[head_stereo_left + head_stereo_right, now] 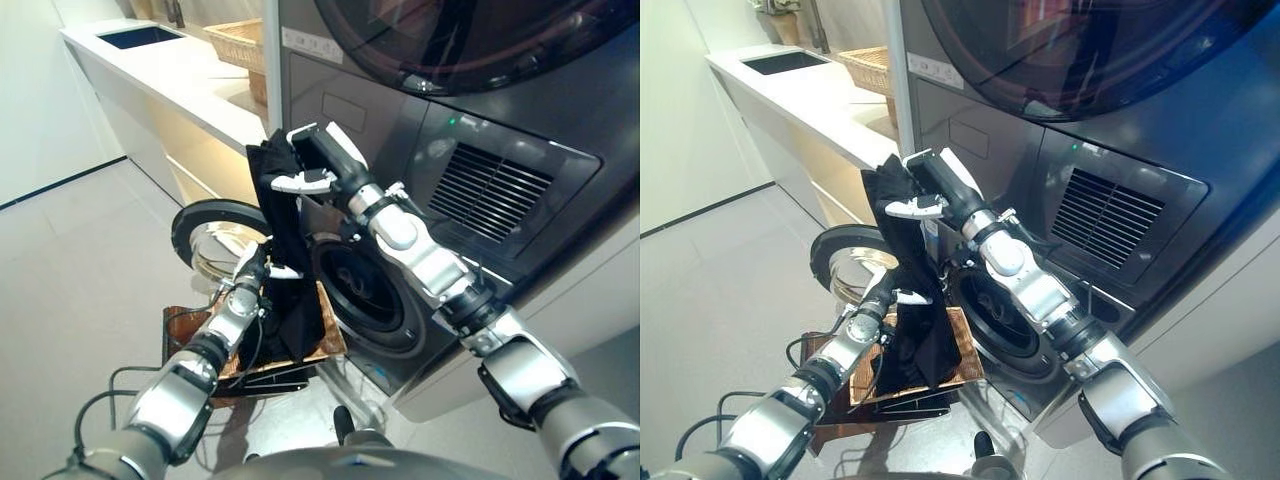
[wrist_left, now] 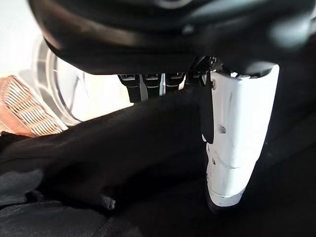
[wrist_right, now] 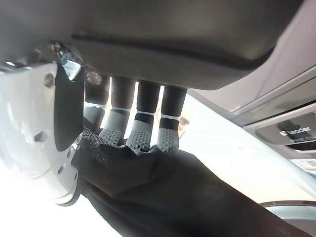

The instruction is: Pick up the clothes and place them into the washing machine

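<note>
Washer point(image 1: 520, 190) door point(image 1: 205, 235) open. R hand point(image 1: 318, 160) pinches black cloth point(image 1: 285, 260) hanging over basket point(image 1: 330, 335). L hand point(image 1: 250, 268) touches cloth, grip can't tell.

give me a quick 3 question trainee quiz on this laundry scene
1. True or false: the right hand holds the black cloth lifted, with its lower end hanging into the basket.
2. Multiple choice: the washer door is (A) shut, (B) open, swung to the robot's left, (C) missing.
3. Short answer: what is the left hand doing?

Key:
1. True; the right wrist view shows the fingers and thumb pinching the cloth.
2. B; the drum opening is uncovered.
3. It is at the hanging cloth above the basket; the left wrist view shows it against the cloth, but a closed grip cannot be confirmed.
</note>
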